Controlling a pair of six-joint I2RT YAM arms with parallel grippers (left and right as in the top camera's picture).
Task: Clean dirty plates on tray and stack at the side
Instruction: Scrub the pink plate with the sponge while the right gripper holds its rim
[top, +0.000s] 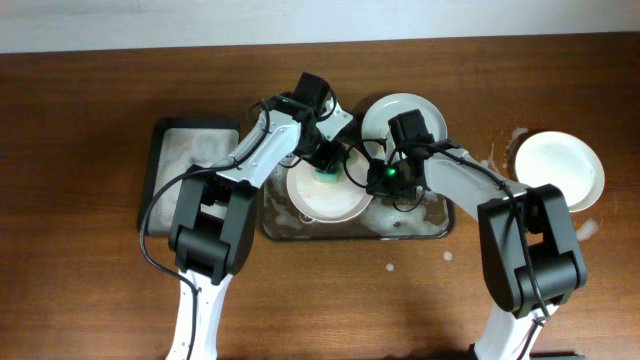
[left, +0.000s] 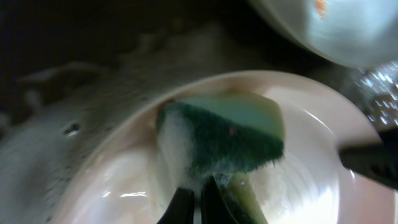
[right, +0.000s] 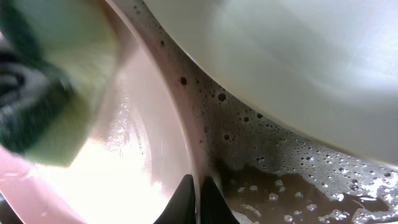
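The left gripper, clamped on a soft green sponge, presses it into a round glossy white plate. The right gripper, also closed, pinches that plate's rim. The plate lies mid-way along the dark rectangular sudsy tray. This looks like the scrubbing step; next it likely needs lifting to the lone white plate near the table's right edge

2 white arms carry black joints and cables.

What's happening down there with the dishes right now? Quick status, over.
Left gripper shut on green sponge, sponge on middle plate in tray. Right gripper shut on that plate's rim. Second plate close behind right wrist.
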